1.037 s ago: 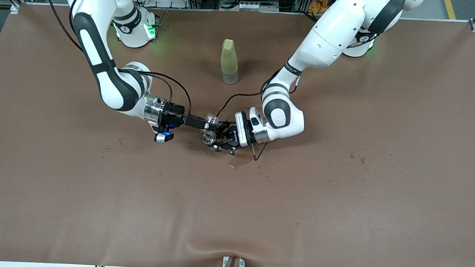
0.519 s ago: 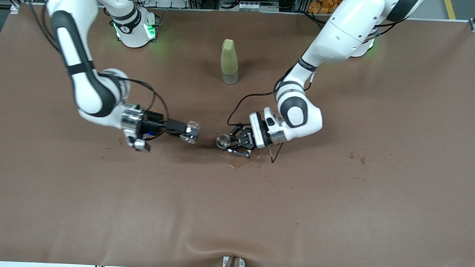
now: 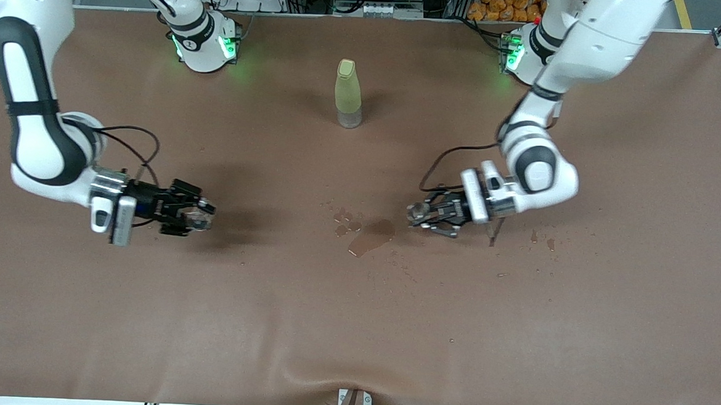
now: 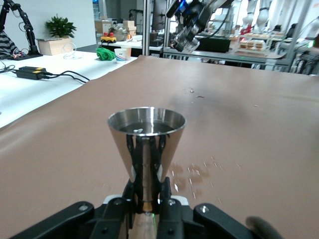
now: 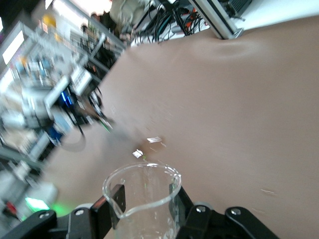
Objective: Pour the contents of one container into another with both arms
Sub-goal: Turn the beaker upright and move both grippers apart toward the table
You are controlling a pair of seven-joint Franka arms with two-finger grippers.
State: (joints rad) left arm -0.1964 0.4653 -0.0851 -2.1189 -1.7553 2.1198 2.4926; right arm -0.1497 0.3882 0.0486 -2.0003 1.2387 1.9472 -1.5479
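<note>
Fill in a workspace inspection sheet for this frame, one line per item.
Surface: brown table cover, wet puddle and droplets mid-table.
Job's things: tiny clear glass cup tilted in right tool; shiny silver tapered metal cup upright in left tool, liquid inside.
Clutter: tall yellow-green bottle standing between the bases.
Grippers: right tool and left tool shut on their cups, above the table, well apart.
Cables: black leads at both wrists.
Surroundings: lab benches, racks.

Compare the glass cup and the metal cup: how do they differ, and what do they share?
The glass cup is clear with a pouring lip; the metal cup is shiny silver and tapers narrowly. The glass cup sits in the right end effector, the metal cup in the left end effector. Both are small and gripped.
</note>
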